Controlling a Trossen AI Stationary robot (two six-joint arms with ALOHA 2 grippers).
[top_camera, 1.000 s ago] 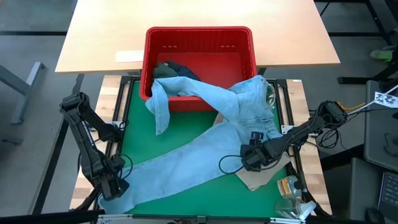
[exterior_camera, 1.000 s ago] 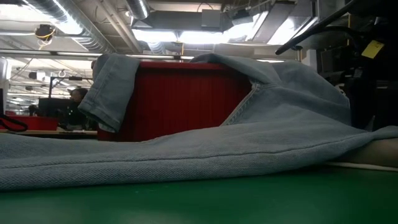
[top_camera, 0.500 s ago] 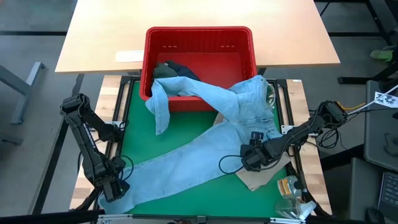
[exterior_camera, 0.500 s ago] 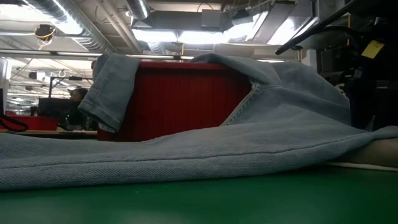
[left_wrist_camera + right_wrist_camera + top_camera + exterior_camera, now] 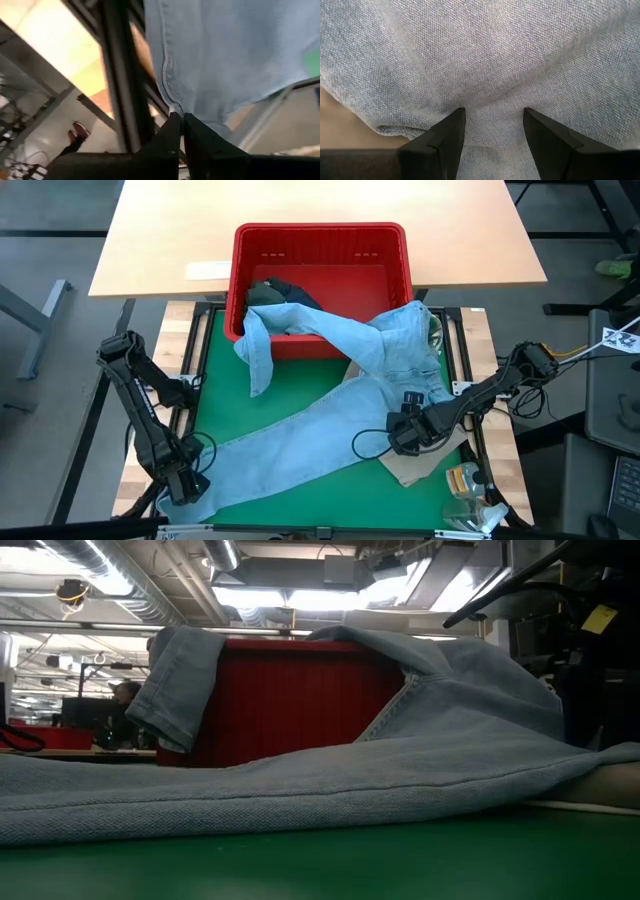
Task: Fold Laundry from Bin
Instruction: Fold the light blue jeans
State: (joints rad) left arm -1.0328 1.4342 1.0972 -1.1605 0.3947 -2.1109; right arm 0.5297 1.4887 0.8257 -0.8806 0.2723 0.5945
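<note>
**Blue garment spread from the basket over the green mat**

Green mat (image 5: 300, 395) covers the work table, and behind it stands a wooden table (image 5: 160, 240) with the red basket (image 5: 320, 240). From above, the light blue garment (image 5: 330, 430) hangs over the basket's front rim and runs across the mat to the near left corner. Dark clothes (image 5: 280, 292) lie inside the basket. A beige garment (image 5: 415, 468) lies under the blue one at the right.

From table height, the blue cloth (image 5: 400, 770) fills the view before the red basket (image 5: 280, 700).

Left wrist camera: the left gripper (image 5: 182, 131) is closed near the hem of the blue garment (image 5: 225, 55).

Right wrist camera: the right gripper (image 5: 494, 131) presses on the blue cloth (image 5: 495, 50), fingers spread apart.
</note>
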